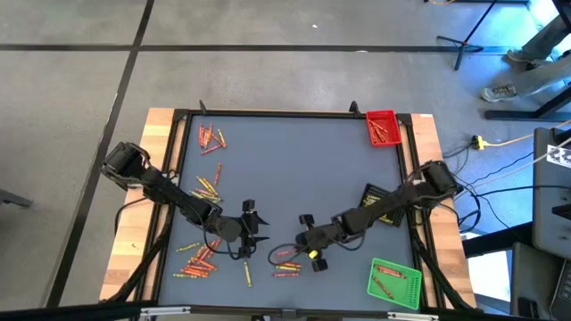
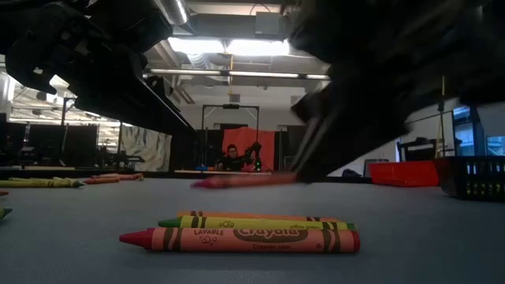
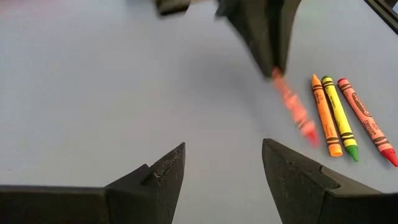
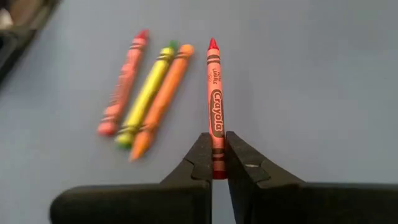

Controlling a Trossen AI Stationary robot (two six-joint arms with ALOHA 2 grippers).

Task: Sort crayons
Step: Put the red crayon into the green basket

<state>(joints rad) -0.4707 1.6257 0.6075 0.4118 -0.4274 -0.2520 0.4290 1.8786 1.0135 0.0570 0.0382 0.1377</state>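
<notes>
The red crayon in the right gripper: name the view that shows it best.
Right wrist view: the red crayon lies sharp and unobstructed, pinched at its end by the right gripper. Left wrist and low views show it blurred; the high view barely shows it.

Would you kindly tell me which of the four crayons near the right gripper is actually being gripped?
The red crayon lying apart from the other three: the right gripper is shut on its end. The red, yellow-green and orange crayons lie loose together beside it.

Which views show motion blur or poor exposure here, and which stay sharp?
Left wrist view: the right gripper and its red crayon are smeared. Low view: the arms are dark, blurred silhouettes against bright ceiling lights, while the near crayons are crisp. Right wrist view: held crayon sharp, the three loose crayons slightly soft.
</notes>
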